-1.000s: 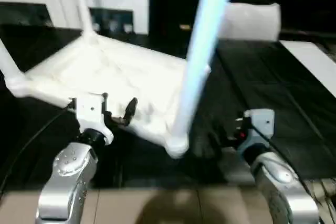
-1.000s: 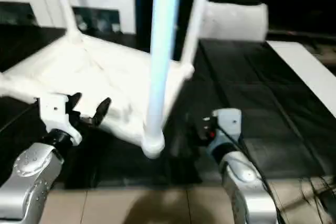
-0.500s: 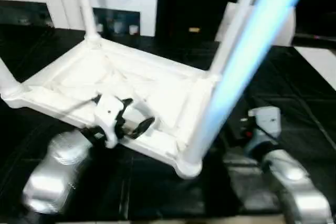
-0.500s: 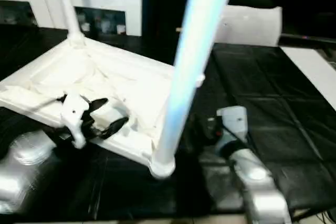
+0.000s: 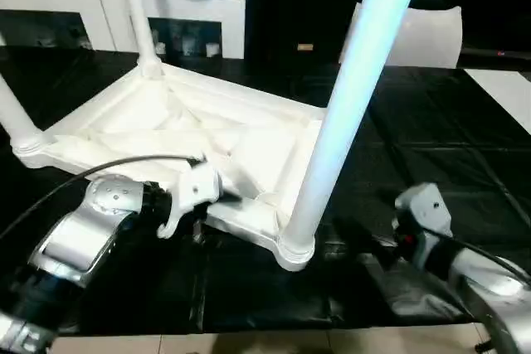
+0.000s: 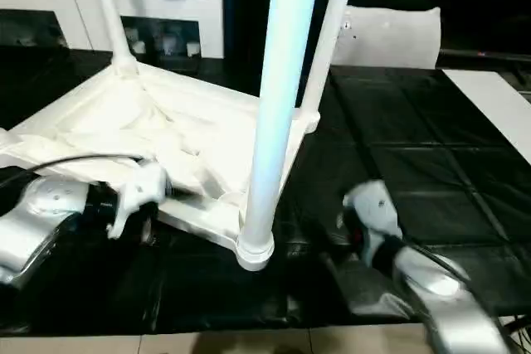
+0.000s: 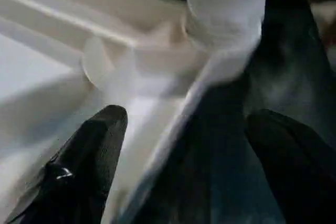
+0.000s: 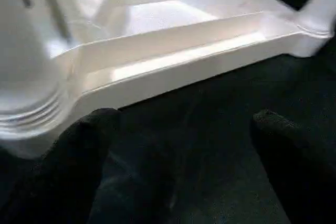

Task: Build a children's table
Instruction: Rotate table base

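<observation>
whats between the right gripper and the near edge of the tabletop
Only bare black mat. In the right wrist view, the open right gripper faces the tabletop rim with nothing on the stretch between; the nearest leg stands at the corner beside it.

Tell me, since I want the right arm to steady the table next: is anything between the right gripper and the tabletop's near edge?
Nothing visible. Between the open right gripper and the tabletop lies just bare black mat; the near corner leg stands off to one side.
</observation>
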Motion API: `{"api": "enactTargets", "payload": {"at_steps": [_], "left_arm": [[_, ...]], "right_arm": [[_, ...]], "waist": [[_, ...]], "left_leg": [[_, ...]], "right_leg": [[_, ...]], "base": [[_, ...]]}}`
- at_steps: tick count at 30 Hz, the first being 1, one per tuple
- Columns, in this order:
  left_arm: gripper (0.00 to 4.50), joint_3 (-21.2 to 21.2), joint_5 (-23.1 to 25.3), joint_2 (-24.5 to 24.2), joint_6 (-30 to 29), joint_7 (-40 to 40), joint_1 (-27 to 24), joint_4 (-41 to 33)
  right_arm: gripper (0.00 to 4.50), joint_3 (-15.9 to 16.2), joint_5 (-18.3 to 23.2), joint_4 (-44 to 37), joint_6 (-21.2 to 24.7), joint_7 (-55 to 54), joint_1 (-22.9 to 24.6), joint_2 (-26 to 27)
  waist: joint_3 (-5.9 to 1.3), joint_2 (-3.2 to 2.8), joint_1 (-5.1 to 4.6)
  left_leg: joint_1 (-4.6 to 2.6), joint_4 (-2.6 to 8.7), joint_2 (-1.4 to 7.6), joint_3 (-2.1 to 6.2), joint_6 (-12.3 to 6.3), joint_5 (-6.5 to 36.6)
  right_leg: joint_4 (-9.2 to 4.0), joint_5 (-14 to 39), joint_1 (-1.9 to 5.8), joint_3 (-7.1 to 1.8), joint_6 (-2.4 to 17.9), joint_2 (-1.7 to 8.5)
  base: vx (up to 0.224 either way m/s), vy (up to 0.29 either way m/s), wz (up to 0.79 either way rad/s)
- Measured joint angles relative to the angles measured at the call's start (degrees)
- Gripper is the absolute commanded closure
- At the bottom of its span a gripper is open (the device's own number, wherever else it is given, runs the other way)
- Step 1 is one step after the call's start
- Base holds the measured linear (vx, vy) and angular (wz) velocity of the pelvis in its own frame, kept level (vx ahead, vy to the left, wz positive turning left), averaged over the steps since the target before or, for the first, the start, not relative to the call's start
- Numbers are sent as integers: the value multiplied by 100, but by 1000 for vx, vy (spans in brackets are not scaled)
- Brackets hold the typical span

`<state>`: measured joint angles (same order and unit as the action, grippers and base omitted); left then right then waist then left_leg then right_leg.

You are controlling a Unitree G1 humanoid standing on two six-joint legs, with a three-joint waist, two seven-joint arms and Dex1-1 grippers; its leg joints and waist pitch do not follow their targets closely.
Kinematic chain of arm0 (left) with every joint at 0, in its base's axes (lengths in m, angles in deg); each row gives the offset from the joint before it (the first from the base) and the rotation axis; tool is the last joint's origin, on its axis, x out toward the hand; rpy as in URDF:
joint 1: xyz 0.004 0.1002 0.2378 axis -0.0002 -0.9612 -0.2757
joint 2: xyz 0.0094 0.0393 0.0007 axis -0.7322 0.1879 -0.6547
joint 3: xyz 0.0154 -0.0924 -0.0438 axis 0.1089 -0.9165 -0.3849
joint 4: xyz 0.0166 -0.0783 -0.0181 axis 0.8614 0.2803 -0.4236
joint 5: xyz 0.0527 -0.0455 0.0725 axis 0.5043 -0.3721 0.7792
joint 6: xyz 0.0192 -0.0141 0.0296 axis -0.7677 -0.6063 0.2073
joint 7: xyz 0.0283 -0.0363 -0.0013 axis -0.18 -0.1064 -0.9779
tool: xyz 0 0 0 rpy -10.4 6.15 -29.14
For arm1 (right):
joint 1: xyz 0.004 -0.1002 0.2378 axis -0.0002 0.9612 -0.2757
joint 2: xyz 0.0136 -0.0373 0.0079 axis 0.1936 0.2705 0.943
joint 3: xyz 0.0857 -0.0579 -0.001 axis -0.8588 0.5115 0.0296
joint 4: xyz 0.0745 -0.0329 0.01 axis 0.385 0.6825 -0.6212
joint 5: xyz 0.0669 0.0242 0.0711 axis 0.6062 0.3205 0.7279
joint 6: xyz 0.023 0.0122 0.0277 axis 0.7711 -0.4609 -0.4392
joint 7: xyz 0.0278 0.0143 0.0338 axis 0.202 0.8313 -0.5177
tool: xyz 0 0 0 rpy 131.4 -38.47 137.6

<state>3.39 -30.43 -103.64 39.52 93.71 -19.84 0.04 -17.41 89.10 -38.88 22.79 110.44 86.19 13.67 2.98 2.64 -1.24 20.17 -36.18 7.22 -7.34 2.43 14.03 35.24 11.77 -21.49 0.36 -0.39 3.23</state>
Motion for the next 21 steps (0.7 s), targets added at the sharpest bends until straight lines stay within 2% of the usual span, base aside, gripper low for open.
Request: {"api": "enactTargets", "payload": {"at_steps": [3,4,8,11,14,15,18,19,21], "left_arm": [[86,192,162,33,256,168,330,409],[113,214,218,55,312,200,411,524],[132,306,266,154,496,303,570,737],[164,389,369,358,674,385,748,1083],[168,481,423,508,803,435,902,1321],[199,485,440,529,857,446,908,1357],[210,540,480,625,949,497,990,1560],[232,560,485,633,968,514,1010,1577],[245,600,531,687,1037,557,1102,1698]], "right_arm": [[0,98,138,-251,33,517,176,-465],[0,114,168,-309,45,658,203,-559],[0,117,226,-371,82,894,222,-622],[0,133,228,-430,86,1012,237,-743],[0,172,255,-443,86,1062,235,-784],[0,196,258,-445,87,1073,236,-785],[0,220,255,-444,87,1136,236,-785],[0,222,255,-444,87,1152,236,-785],[0,222,254,-445,86,1176,236,-787]], "waist": [[2,-2,31],[2,-2,44],[2,0,50],[3,3,60],[3,4,66],[3,4,62],[3,3,74],[3,3,78],[3,4,89]], "left_leg": [[5,1,34,-20,0,-1],[5,1,40,-28,-1,-1],[8,3,44,-42,-11,-5],[2,2,63,-78,-5,-3],[-2,1,74,-100,-4,-5],[-4,1,75,-101,-4,-5],[-2,1,77,-102,-3,-6],[0,1,77,-102,-3,-6],[1,2,77,-104,-3,-6]], "right_leg": [[-15,3,-4,32,4,0],[-15,5,-4,35,7,0],[-15,8,-10,34,12,1],[-13,8,-8,34,12,5],[-10,7,-7,33,13,8],[-9,7,-7,33,13,8],[-9,7,-8,34,13,8],[-10,7,-10,35,13,8],[-11,7,-10,34,13,8]], "base": [[0,0,0],[0,0,0],[0,0,0],[0,0,0],[0,0,0],[0,0,0],[0,0,0],[0,0,0],[0,0,0]]}}
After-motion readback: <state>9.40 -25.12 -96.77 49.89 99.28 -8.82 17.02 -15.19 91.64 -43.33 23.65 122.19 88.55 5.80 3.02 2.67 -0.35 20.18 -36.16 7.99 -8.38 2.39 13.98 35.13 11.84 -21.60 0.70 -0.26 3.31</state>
